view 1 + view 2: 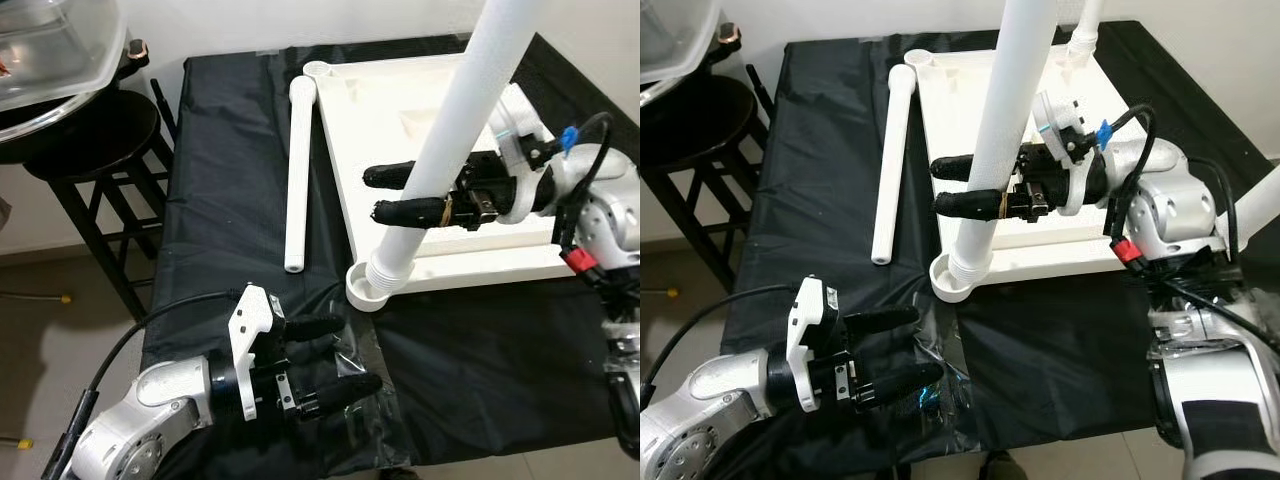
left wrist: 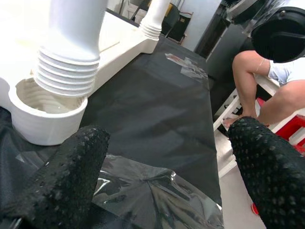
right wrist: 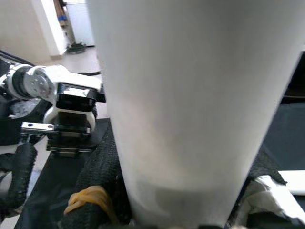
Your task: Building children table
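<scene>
Two grippers over a black sheet (image 1: 240, 180) spread on a table. Far left, a dark stool (image 1: 95, 150) with a clear tub (image 1: 55, 50) on top, beside the sheet's edge.

Left gripper (image 1: 325, 360) low at the near left, hovering just above the sheet, fingers (image 2: 71, 176) spread apart, nothing between them. Crinkled clear plastic (image 1: 350, 350) lies under and just ahead of it.

Loose leg (image 1: 298, 170): a white tube lying flat on the sheet, running away from the robot, just left of the tabletop and apart from it.

Tabletop (image 1: 390, 110): white, upside down on the sheet. Near-left corner has a round socket (image 1: 365, 290), open end up.

Held leg (image 1: 455, 120): a second white tube, tilted, top leaning right and out of frame. Its ribbed threaded end (image 2: 66, 71) sits at the socket mouth, resting on the rim; not clear how far it has gone in.

Right gripper (image 1: 395, 195) reaches in from the right over the tabletop, fingers (image 1: 965, 205) clenched around the held leg above the threads. A yellow band (image 3: 90, 198) shows on one finger.

Far corner of the tabletop: another leg (image 1: 1085, 30) standing in its socket.

Left wrist view: a seated person's bare leg (image 2: 257, 81) beyond the sheet
</scene>
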`<state>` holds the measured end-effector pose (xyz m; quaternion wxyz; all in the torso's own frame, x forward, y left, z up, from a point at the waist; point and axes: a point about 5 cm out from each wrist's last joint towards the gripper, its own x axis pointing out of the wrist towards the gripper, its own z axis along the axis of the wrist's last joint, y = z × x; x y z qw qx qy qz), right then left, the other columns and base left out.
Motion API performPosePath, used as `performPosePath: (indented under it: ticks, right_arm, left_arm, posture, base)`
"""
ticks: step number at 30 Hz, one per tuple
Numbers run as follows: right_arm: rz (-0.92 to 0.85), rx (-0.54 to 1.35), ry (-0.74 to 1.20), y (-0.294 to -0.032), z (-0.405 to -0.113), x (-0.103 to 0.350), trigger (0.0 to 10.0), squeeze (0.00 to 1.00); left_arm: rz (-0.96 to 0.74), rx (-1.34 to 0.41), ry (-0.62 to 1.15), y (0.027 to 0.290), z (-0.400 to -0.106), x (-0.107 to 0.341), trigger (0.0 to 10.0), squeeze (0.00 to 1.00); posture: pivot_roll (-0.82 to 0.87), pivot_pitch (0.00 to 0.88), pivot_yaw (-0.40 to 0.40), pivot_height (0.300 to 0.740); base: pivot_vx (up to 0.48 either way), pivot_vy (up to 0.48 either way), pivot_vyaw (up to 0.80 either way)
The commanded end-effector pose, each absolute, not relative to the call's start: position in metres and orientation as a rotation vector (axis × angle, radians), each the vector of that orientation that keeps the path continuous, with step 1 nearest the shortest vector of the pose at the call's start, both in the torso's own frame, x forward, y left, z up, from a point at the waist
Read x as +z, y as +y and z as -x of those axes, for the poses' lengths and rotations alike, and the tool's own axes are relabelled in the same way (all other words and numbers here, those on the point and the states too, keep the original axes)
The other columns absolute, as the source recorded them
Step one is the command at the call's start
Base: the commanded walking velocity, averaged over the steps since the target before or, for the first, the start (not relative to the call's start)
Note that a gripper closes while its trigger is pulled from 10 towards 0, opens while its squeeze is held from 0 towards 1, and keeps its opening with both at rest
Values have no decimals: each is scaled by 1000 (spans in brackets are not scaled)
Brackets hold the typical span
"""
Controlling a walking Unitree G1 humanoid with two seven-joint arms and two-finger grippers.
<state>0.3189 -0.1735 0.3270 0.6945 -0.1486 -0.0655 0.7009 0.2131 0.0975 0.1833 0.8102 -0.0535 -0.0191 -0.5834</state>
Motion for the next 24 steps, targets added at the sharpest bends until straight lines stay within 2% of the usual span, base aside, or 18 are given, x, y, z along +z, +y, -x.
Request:
performPosePath:
  ticks: [1, 15, 24]
  right_arm:
    - [331, 1620, -109, -169, -317, 322, 10000, 0]
    - [402, 1699, -144, -141, -321, 331, 10000, 0]
    - [439, 1726, -99, -139, -320, 328, 10000, 0]
  left_arm:
    - [100, -1257, -31, 94, -208, 181, 10000, 0]
    - [55, -1213, -82, 88, -207, 183, 10000, 0]
    - [63, -1189, -102, 87, -208, 184, 10000, 0]
  posture:
    - [6, 327, 18, 740]
    - [4, 329, 6, 740]
    - [0, 331, -6, 740]
  base:
    - [0, 0, 0]
    - [0, 0, 0]
    - [0, 0, 0]
